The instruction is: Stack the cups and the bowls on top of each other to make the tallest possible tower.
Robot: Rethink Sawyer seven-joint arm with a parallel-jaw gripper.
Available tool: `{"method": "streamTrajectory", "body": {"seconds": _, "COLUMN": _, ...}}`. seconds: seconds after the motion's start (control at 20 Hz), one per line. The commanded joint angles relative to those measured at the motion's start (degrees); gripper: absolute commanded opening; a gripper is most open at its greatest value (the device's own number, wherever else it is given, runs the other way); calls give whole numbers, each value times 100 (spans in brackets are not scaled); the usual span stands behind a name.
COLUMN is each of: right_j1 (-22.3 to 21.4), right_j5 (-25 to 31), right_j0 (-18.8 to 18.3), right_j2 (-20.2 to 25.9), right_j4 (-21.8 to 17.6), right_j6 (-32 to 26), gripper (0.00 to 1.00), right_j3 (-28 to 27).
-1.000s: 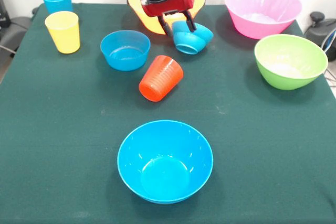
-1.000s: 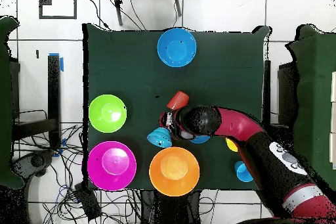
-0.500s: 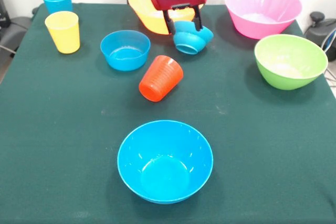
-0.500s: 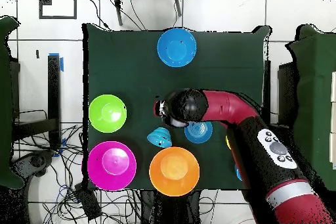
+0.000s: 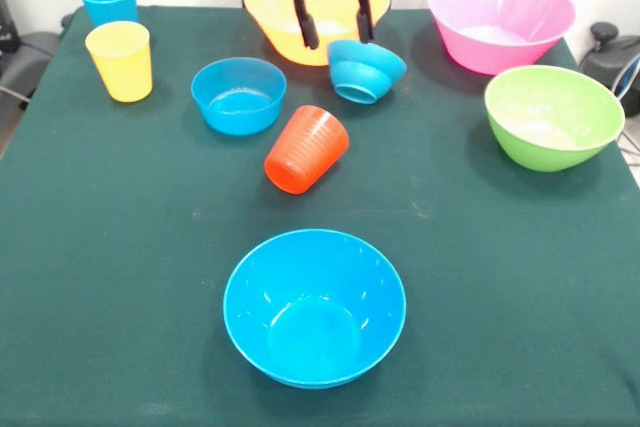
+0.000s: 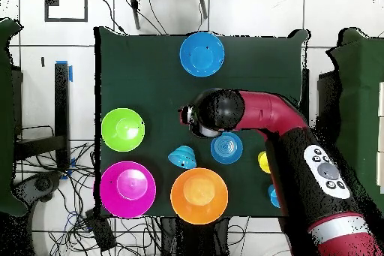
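At upper centre, the tool (image 5: pixel 329 29) hangs open and empty above a tipped small blue bowl (image 5: pixel 365 71); light, glossy, slippery, best gripped by its rim.

Occlusions: arm covers part of the desk overhead, tool cropped in front view.

Front view: tool (image 5: pixel 330 19) cut off by the top edge, only the red housing's lower part and two dark fingers (image 5: pixel 301 22) show, spread apart; they hide part of the yellow-orange bowl (image 5: pixel 272 9). Overhead: arm (image 6: pixel 259 118) hides the orange-red cup entirely, the tool itself isn't visible under the wrist. Yellow cup (image 6: pixel 264 163) and sky blue cup (image 6: pixel 273 195) are half-covered by the arm, only slivers show. Tipped small blue bowl (image 5: pixel 365 69): can't tell ridging from either view.
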Motion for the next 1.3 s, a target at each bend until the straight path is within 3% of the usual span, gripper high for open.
{"method": "streamTrajectory", "body": {"seconds": 0.05, "right_j1": 147, "right_j5": 642, "right_j0": -15, "right_j2": -223, "right_j4": -19, "right_j6": 18, "gripper": 100, "right_j3": -482}}
{"method": "streamTrajectory", "body": {"seconds": 0.3, "right_j1": 215, "right_j5": 810, "right_j0": -14, "right_j2": -230, "right_j4": -84, "right_j6": -99, "gripper": 100, "right_j3": -659}}
{"method": "streamTrajectory", "body": {"seconds": 0.5, "right_j1": 280, "right_j5": 791, "right_j0": -242, "right_j2": -141, "right_j4": -134, "right_j6": -435, "gripper": 100, "right_j3": -616}}
{"method": "streamTrajectory", "body": {"seconds": 1.3, "right_j1": 943, "right_j5": 1631, "right_j0": -820, "right_j2": 143, "right_j4": -706, "right_j6": -1615, "gripper": 100, "right_j3": -1724}}
